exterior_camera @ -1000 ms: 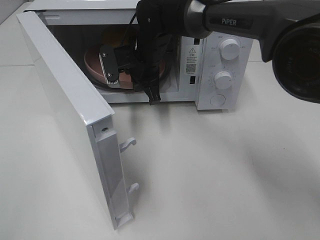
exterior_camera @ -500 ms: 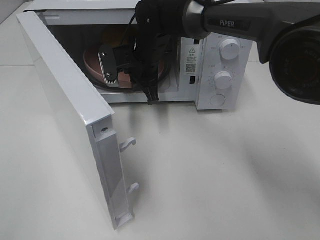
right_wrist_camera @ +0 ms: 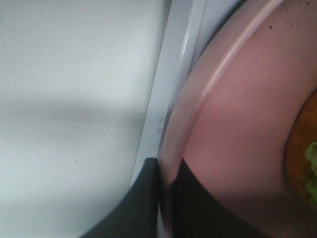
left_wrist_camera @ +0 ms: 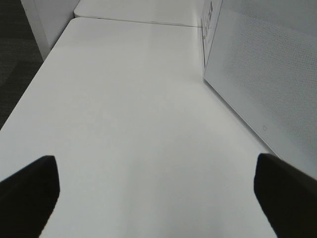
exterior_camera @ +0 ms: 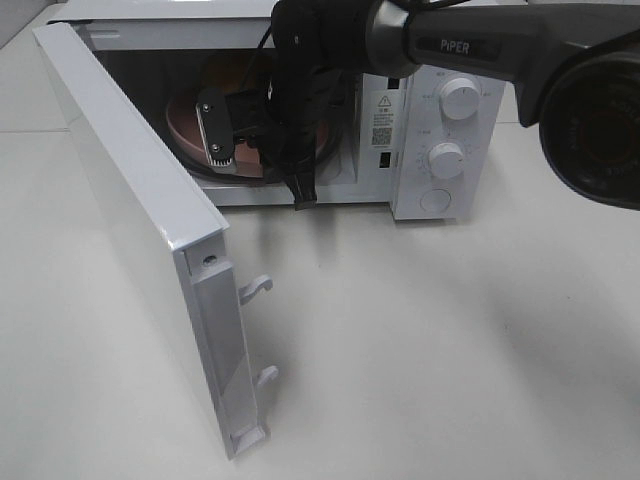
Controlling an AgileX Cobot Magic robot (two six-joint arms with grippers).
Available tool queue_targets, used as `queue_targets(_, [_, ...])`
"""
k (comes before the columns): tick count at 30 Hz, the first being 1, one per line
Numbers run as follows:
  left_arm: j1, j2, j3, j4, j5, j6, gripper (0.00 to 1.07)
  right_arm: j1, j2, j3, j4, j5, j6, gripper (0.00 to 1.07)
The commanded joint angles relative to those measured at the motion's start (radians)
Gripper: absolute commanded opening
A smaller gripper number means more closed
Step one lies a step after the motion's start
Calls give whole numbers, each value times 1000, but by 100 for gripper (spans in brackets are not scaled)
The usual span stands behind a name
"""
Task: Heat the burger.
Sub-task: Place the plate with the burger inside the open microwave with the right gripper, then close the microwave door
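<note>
The white microwave (exterior_camera: 440, 120) stands with its door (exterior_camera: 130, 220) swung wide open. Inside the cavity is a pink plate (exterior_camera: 185, 120) carrying the burger (exterior_camera: 230, 75), mostly hidden behind my right arm. My right gripper (exterior_camera: 232, 140) reaches into the opening. In the right wrist view this gripper (right_wrist_camera: 166, 178) is shut on the rim of the plate (right_wrist_camera: 237, 114), and an edge of the burger (right_wrist_camera: 304, 148) with a bit of lettuce shows. The left gripper (left_wrist_camera: 156, 198) is open over bare white table, beside the microwave's side wall (left_wrist_camera: 267, 64).
Two dials (exterior_camera: 458, 98) and a round button sit on the microwave's right panel. The open door, with latch hooks (exterior_camera: 256, 288) on its edge, juts toward the front left. White table (exterior_camera: 450, 340) spreads in front of the microwave.
My right gripper has shifted slightly deeper into the microwave with the plate. The left gripper has not changed.
</note>
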Motion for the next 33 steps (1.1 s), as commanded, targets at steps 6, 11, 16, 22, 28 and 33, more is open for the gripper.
queue_targets(6, [-7,-12,-1,-7,-9,0,100,-1,-8,-13,12,-27,20,5])
queue_targets(11, [-7,-12,-1,-7,-9,0,100,-1,-8,-13,12,-27,34,17])
queue_targets(16, [-7,-12,-1,-7,-9,0,100,-1,-10,-13,14,-30,45,32])
queue_targets(22, [-7,-12,-1,-7,-9,0,100,-1,-11,-13,19,-26,76,51])
queue_targets(28, [-7,-12,-1,-7,-9,0,100,-1,-14,-13,33,-25,95,66])
queue_targets(33, [-7,-12,-1,-7,-9,0,100,-1,-20,-13,38,-18,95,67])
